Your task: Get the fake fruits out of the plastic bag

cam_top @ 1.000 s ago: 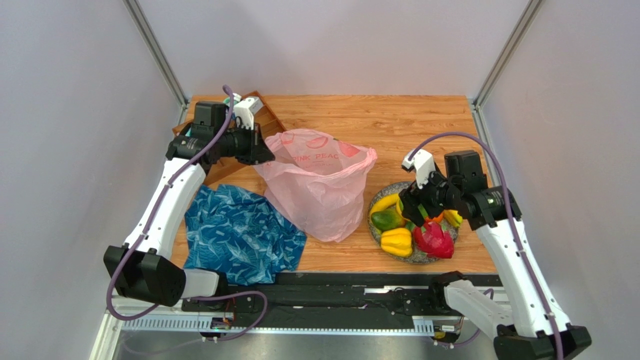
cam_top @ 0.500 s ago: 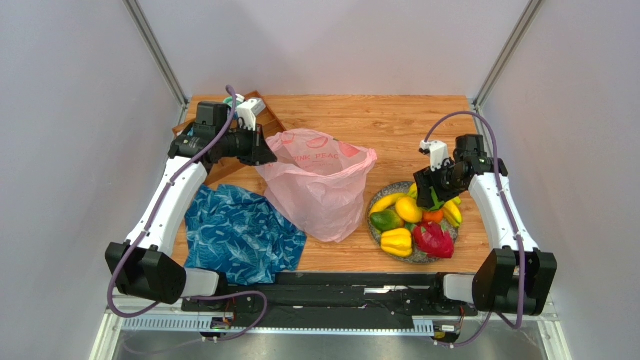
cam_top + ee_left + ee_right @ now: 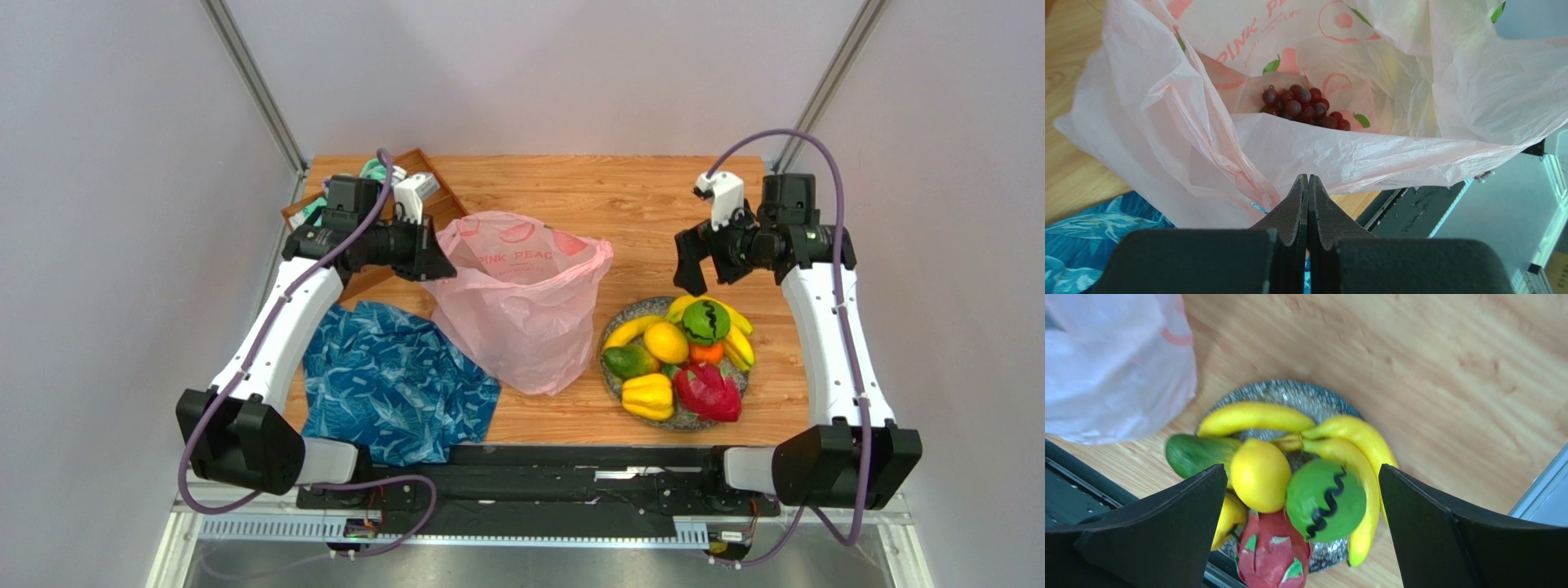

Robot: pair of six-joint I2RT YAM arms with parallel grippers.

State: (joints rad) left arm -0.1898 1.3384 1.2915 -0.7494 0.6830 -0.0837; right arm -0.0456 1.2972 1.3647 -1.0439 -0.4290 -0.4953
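Pink, crinkly film filled the left wrist view: the plastic bag [image 3: 1364,159] stood open-mouthed on the wooden bench [image 3: 589,196], left of centre. The left jaws were pressed tight together on its near rim, pinching the thin film and holding that edge up. Down inside, right at the bottom of the bag, lay a bunch of dark purple grapes [image 3: 1303,109], the one fruit that showed in there. Over on the right, the right jaws hung above the far side of a speckled grey plate [image 3: 1290,391], spread wide apart with nothing between them. What a pile on that plate! Yellow bananas [image 3: 1257,418] curved around the far side and a round yellow fruit [image 3: 1260,474] sat in the middle. A green fruit [image 3: 1321,502] with a dark wavy line rested against the bananas. A dark green piece [image 3: 1192,454] lay on the bag's side and a magenta dragon fruit [image 3: 1269,551] sat at the near edge. From above, a yellow pepper [image 3: 648,395] sat just beside the dragon fruit and a small orange [image 3: 707,354] peeked out between the others. The plate stood just beside the bag, right of it. A blue leaf-patterned cloth [image 3: 393,386] lay crumpled on the bench at the bag's other side, touching its base.
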